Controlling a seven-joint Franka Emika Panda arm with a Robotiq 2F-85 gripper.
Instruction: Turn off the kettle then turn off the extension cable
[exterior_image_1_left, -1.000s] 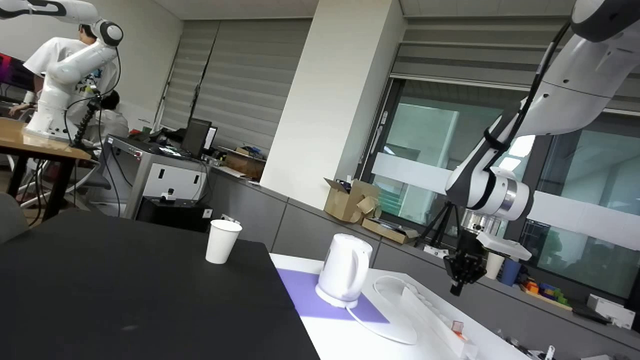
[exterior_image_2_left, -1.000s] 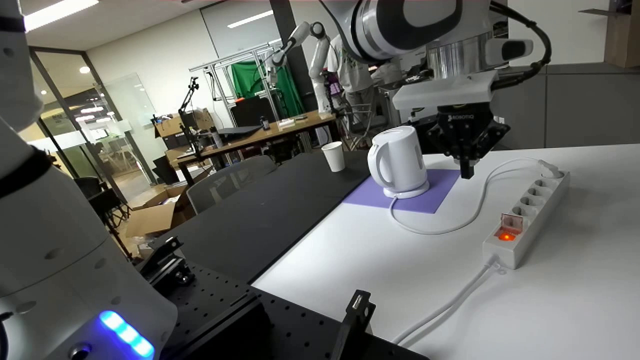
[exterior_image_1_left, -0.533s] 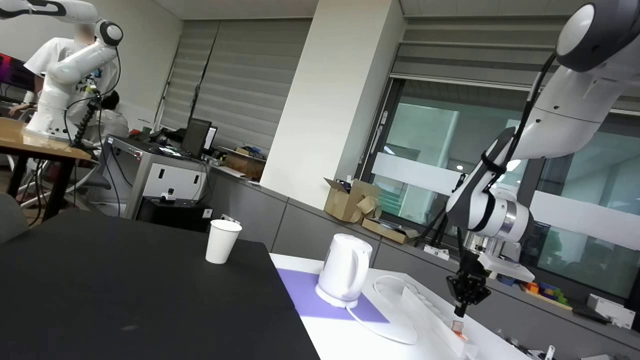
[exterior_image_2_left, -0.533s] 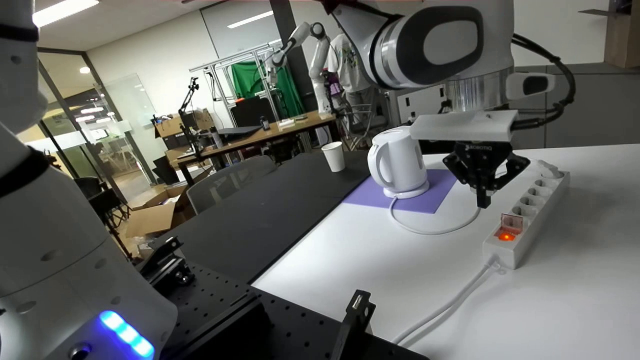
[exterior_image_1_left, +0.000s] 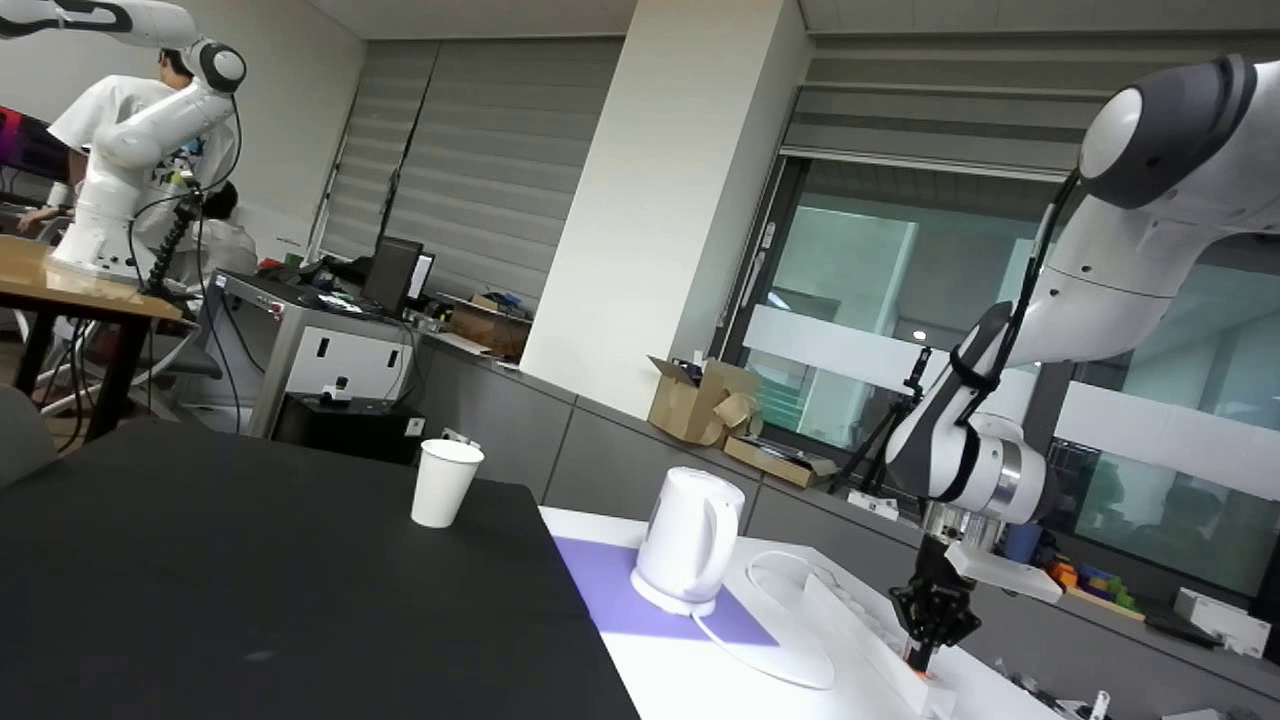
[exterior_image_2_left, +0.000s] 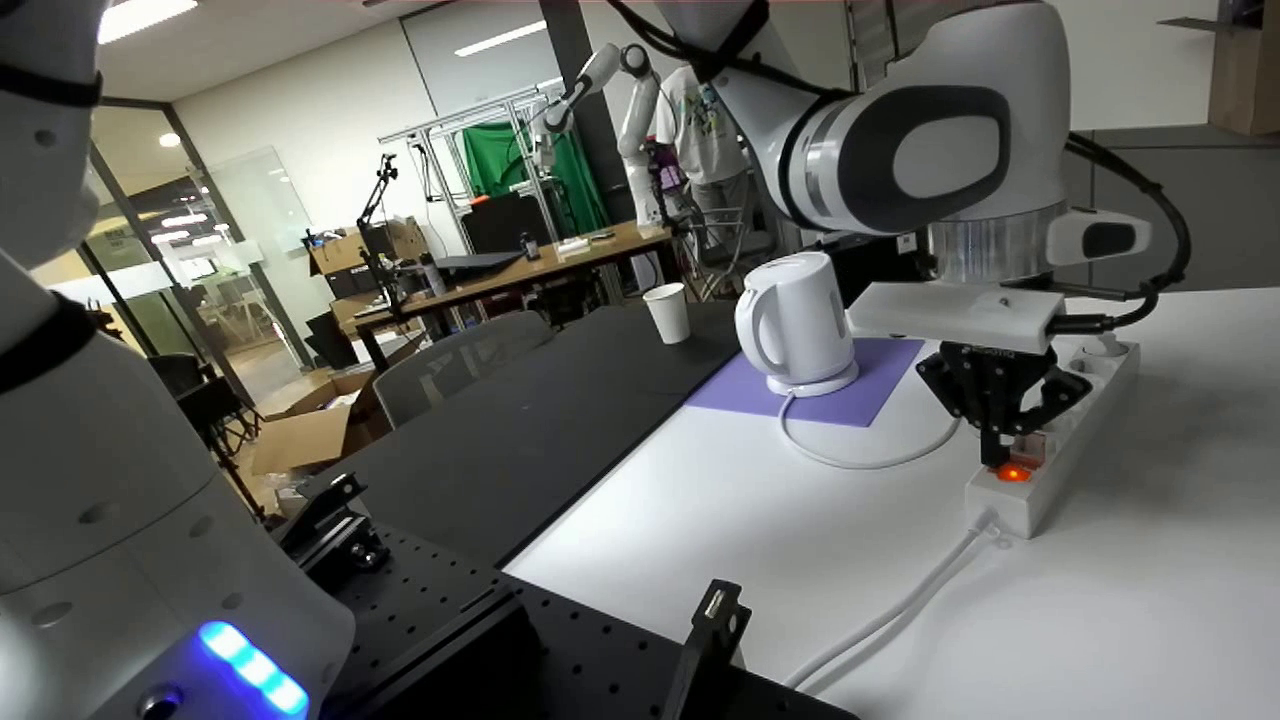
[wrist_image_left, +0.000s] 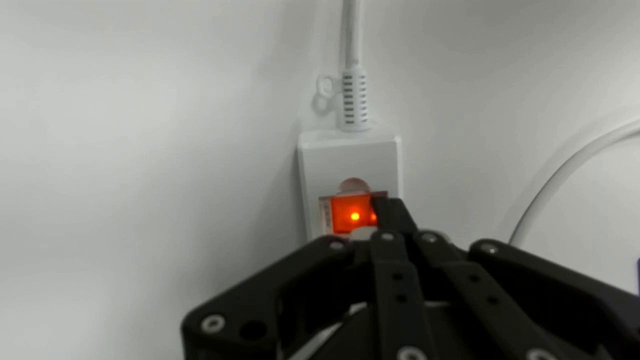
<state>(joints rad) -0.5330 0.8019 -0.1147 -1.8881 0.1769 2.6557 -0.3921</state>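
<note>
The white kettle (exterior_image_1_left: 682, 540) stands upright on its base on the purple mat; it also shows in an exterior view (exterior_image_2_left: 805, 320). The extension cable, a long white power strip (exterior_image_2_left: 1008, 507), lies on the white table, and its cord end shows in the wrist view (wrist_image_left: 350, 155). Its switch (exterior_image_2_left: 1013, 474) glows orange under a raised clear cover, also in the wrist view (wrist_image_left: 350, 215). My gripper (exterior_image_2_left: 994, 458) is shut with nothing between its fingers. In the wrist view its fingertips (wrist_image_left: 392, 212) overlap the switch's right edge. I cannot tell whether they touch it.
The purple mat (exterior_image_2_left: 870, 405) lies under the kettle. The kettle's white cord (exterior_image_2_left: 880, 465) curves across the table towards the strip. A white paper cup (exterior_image_2_left: 668, 313) stands on the black table (exterior_image_2_left: 520, 420). The strip's own cord (exterior_image_2_left: 890, 615) runs towards the robot's base.
My shut gripper has moved down and over to the switch end of the power strip. The kettle and the strip have not moved. The switch glows as before.
</note>
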